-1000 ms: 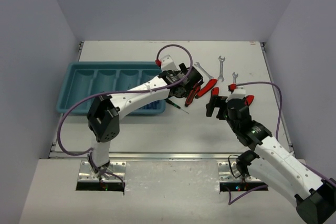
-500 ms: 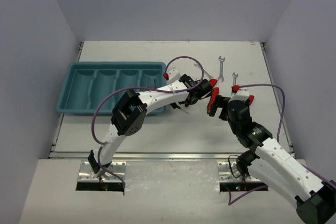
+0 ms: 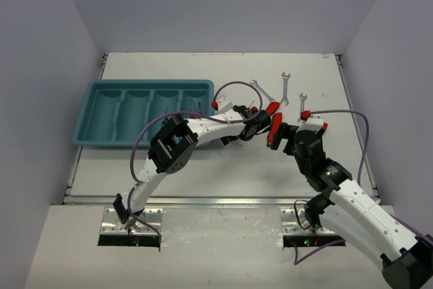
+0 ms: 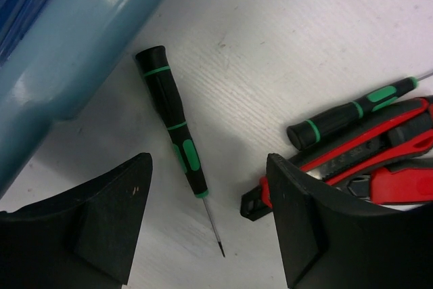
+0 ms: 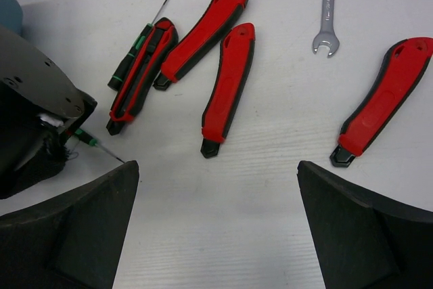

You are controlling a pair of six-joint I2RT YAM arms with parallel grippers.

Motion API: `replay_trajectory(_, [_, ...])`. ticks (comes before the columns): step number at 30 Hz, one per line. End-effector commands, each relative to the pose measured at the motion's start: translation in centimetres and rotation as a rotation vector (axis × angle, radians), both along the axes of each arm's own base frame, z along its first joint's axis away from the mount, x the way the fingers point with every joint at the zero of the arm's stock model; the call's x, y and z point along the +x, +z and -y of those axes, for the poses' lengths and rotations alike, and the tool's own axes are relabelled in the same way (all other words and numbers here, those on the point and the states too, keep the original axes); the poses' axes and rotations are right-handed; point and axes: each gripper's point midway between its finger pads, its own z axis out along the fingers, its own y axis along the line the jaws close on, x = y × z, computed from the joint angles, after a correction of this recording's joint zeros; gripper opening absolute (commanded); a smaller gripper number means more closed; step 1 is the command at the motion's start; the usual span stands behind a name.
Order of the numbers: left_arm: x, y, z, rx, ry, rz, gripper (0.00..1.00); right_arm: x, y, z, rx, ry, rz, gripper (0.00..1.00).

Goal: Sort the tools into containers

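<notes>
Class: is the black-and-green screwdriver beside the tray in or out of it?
Out: the screwdriver lies flat on the table, just outside the tray.

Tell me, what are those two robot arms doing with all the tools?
They are sorting tools into the blue tray. The left gripper hangs low over a black-and-green screwdriver that lies on the table beside the tray, jaws apart, nothing gripped yet. The right gripper hovers open above the red-handled tools. Three silver wrenches lie farther back on the table, untouched.
</notes>
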Motion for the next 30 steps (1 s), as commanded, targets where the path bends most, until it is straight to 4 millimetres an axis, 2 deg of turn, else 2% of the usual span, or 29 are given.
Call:
replay_trajectory(1, [0.2,-2.2,-0.2,-0.003,-0.004,-0.029,0.66,0.4,1.0,0.7,0.024,-0.054,0.048,0.99])
replay_trajectory(5, [0.1,-3.1,-0.2,0.001,-0.01,-0.047,0.64,0.3,1.0,0.7,0.028,-0.055,0.05,0.99])
replay_trajectory(6, [0.2,-3.3,0.0,-0.003,-0.018,-0.051,0.59,0.4,1.1,0.7,0.029,-0.053,0.053,0.99])
replay_trajectory(11, [-0.1,-3.6,0.2,-0.016,-0.027,-0.066,0.48,0.4,1.0,0.7,0.026,-0.054,0.049,0.99])
replay_trajectory(12, [-0.1,-3.4,0.2,-0.016,-0.03,-0.068,0.41,0.4,0.9,0.7,0.022,-0.056,0.049,0.99])
replay_trajectory(17, [-0.1,-2.7,0.8,-0.037,-0.07,-0.065,0.33,0.4,1.0,0.8,0.025,-0.058,0.051,0.99])
replay_trajectory(22, [0.1,-2.1,1.8,-0.052,-0.133,-0.071,0.13,0.4,0.9,0.9,0.023,-0.065,0.05,0.99])
replay_trajectory(26, [0.2,-1.4,2.5,-0.057,-0.225,-0.071,0.02,0.4,0.9,0.9,0.025,-0.064,0.051,0.99])
replay_trajectory(28, [0.4,-0.2,3.3,-0.088,-0.273,-0.048,0.0,0.4,0.9,0.8,0.027,-0.063,0.049,0.99])
replay_trajectory(30, [0.2,0.5,3.2,-0.078,-0.315,-0.038,0.0,0.4,0.8,0.8,0.027,-0.062,0.047,0.99])
